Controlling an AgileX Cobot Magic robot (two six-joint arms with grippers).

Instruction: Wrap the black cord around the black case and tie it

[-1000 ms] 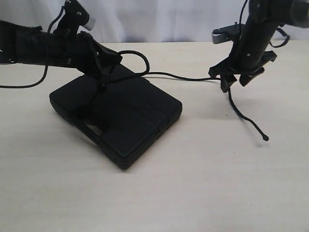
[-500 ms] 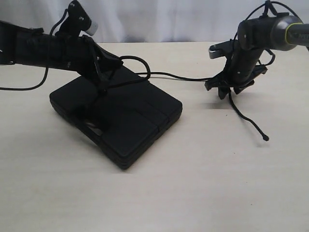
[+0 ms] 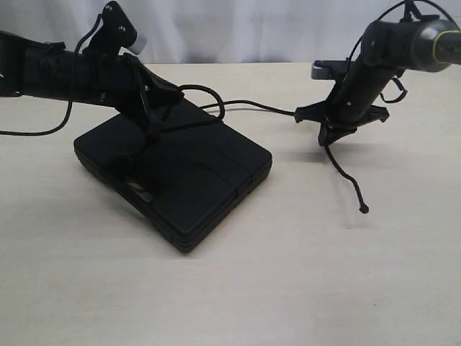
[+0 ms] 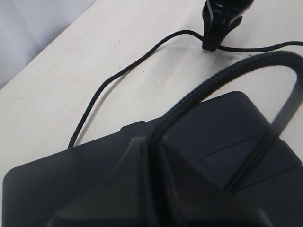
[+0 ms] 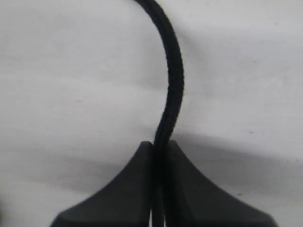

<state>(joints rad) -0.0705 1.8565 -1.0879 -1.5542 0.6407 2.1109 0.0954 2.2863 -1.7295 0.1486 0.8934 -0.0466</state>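
Note:
The black case (image 3: 180,173) lies flat on the pale table, left of centre. Over its far corner my left gripper (image 3: 153,128) is shut on the black cord (image 3: 252,106), which loops up beside it and runs right across the table. In the left wrist view the braided cord (image 4: 213,80) arches over the case (image 4: 222,123) from between the shut fingers (image 4: 135,156). My right gripper (image 3: 328,137) is shut on the cord further along; its free end hangs down to a knobbed tip (image 3: 364,209). In the right wrist view the cord (image 5: 173,80) rises from the pinched fingertips (image 5: 142,156).
A thin black robot cable (image 3: 43,128) droops from the left arm over the table's far left. A white curtain (image 3: 238,29) closes the back. Bare tabletop (image 3: 302,274) spreads in front of the case and to its right.
My right gripper has swung left and tilted, carrying the cord with it; the knobbed tip has shifted left. The cord between the grippers has gone slacker. The left gripper barely moved.

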